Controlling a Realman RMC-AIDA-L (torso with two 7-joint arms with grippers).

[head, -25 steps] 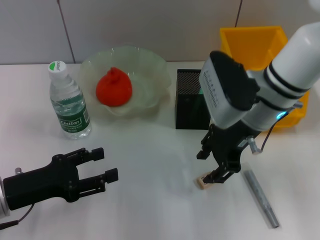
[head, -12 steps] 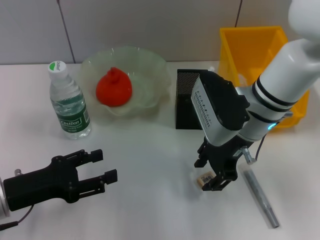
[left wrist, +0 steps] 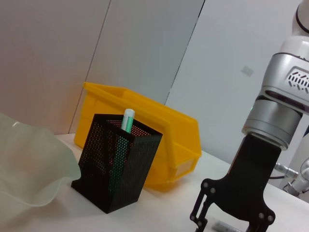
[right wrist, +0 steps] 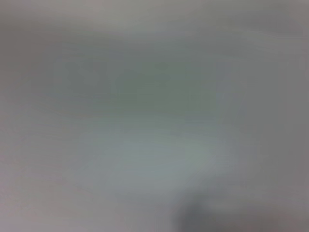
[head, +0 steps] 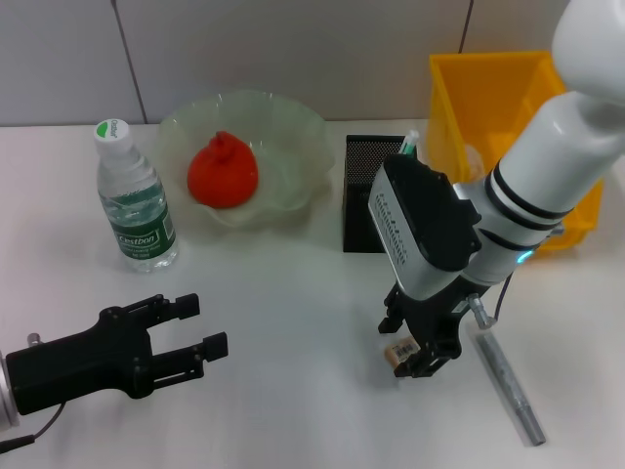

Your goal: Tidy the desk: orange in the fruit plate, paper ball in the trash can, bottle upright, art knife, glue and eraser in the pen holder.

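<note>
The right gripper (head: 408,354) is down at the tabletop (head: 293,322), in front of the pen holder (head: 376,195), and its fingers are still part open around the eraser (head: 399,349), a tiny beige block with a barcode label showing between them. The eraser is still resting on the surface. The pen holder lies straight back from the gripper, toward the wall, with its open top well above the eraser, so the coming move looks like a grasp, a lift and a carry backward over its rim. The right arm is plainly the nearer one for that.

Just beside the gripper, toward the robot's right, a grey stick (head: 507,384) lies flat with its long axis running roughly front to back; it may be the art knife or the glue, I cannot say which. A green-and-white tube (left wrist: 126,121) already stands in the pen holder.

The left gripper (head: 190,340) hangs low over the near left of the tabletop, fingers spread and empty, well apart from everything. The orange (head: 223,171) sits in the fruit plate (head: 293,127), the bottle (head: 134,195) stands upright beside it, and the trash can (head: 508,93) is behind the right arm, partly hidden. The paper ball is not clearly visible. The right wrist view shows nothing usable.
</note>
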